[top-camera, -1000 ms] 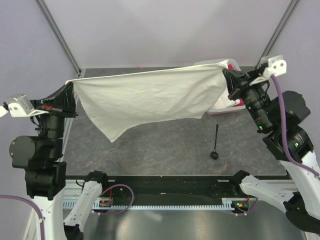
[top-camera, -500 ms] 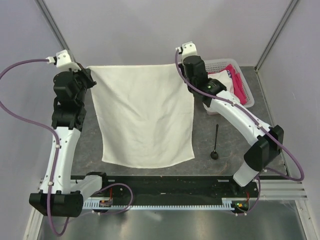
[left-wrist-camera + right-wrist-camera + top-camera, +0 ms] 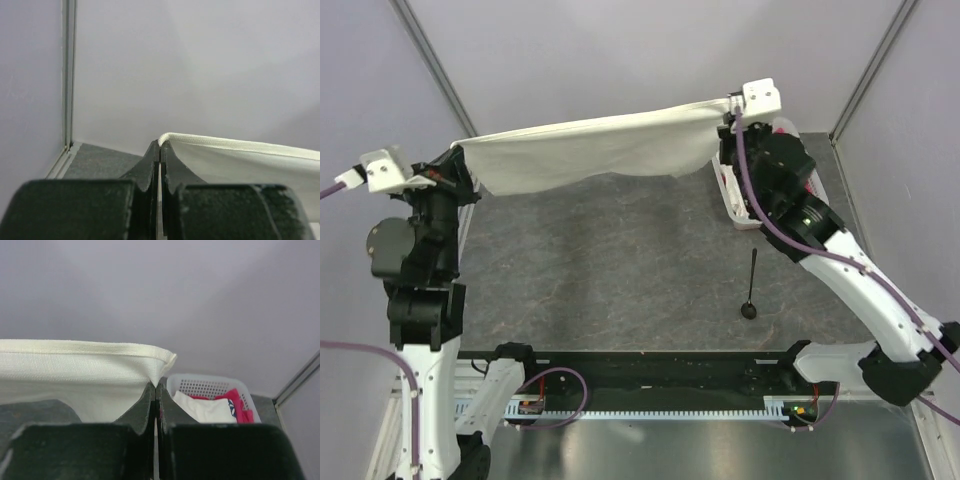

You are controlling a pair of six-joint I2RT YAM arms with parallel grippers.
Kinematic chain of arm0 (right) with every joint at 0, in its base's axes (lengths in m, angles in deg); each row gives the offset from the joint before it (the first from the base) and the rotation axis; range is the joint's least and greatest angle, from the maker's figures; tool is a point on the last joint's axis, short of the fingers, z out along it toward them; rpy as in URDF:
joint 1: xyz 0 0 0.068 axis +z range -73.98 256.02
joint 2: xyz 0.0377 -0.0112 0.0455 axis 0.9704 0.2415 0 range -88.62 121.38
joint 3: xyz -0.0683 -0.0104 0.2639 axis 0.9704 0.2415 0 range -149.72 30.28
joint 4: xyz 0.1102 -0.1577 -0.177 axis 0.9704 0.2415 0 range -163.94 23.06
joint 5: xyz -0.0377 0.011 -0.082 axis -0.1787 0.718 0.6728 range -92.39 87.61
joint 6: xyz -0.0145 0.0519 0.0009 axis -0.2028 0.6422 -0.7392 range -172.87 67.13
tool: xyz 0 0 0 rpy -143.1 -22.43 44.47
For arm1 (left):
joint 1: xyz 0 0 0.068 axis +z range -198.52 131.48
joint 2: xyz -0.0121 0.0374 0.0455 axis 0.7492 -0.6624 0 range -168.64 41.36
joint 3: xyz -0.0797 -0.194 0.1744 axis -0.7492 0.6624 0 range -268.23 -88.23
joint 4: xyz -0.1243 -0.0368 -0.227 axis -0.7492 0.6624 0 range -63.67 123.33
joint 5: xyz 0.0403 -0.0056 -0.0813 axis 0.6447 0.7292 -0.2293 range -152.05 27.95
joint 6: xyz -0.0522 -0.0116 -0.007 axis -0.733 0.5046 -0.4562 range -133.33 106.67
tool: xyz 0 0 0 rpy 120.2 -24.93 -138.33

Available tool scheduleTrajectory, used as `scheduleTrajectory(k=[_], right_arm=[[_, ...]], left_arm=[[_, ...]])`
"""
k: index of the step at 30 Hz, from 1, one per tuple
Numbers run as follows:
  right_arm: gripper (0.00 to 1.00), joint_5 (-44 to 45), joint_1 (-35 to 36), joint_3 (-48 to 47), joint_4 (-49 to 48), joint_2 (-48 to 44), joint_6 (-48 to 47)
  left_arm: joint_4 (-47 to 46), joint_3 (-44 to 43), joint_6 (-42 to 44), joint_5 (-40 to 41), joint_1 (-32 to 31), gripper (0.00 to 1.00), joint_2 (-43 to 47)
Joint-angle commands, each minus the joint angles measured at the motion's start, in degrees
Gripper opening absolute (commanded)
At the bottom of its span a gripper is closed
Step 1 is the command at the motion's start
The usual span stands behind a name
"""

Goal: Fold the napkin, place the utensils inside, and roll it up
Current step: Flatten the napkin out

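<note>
Above the bench's [image 3: 620, 270] far edge, the napkin [image 3: 590, 150] stretches between the left pincer [image 3: 458, 163] and right pincer [image 3: 726, 118], each clenched on a corner. Moments ago it hung spread wide; now it is raised and apparently not yet folded. The spoon [image 3: 752, 285] lies near the front edge, right of centre.

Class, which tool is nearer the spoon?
Right. The right tool grips a napkin corner above and behind the spoon; the left tool grips the other corner, far left.
</note>
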Motion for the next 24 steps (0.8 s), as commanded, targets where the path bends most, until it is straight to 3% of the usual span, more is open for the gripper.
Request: scheduleTrajectory(k=[1,6,11,15,20,23,24], right_arm=[[0.0,4.08,-0.42,0.61,-2.72,-6.18,-3.75],[0.0,2.5,-0.24,-4.39,-1.93,-6.73,-3.4],[0.0,1.97,-2.34,-12.46,-3.24,4.68,-6.04],[0.0,-4.16,-7.0,-19.77,-3.24,20.73,-3.94],[0.0,-11.47,-10.6,-31.79,-3.42,38.51,-1.21],[0.0,-12.62,-11.05,-40.22,-4.3,51.6,-1.12],[0.0,-12.62,-11.05,-42.18,-4.82,57.64,-1.29]], left_arm=[[0.82,-6.3,0.25,4.28,0.71,0.02,2.22],[6.01,-14.58,-0.98,2.87,0.62,0.02,-1.72],[3.83,-16.35,0.33,4.54,0.71,0.02,-8.49],[-0.57,-13.28,1.13,4.46,1.06,0.02,-18.23],[-6.72,-7.92,-1.33,2.0,8.26,0.02,-33.76],[-7.87,-9.57,-1.86,-1.33,11.42,0.02,-42.13],[-7.52,-10.71,-1.78,-3.35,12.13,0.02,-48.51]])
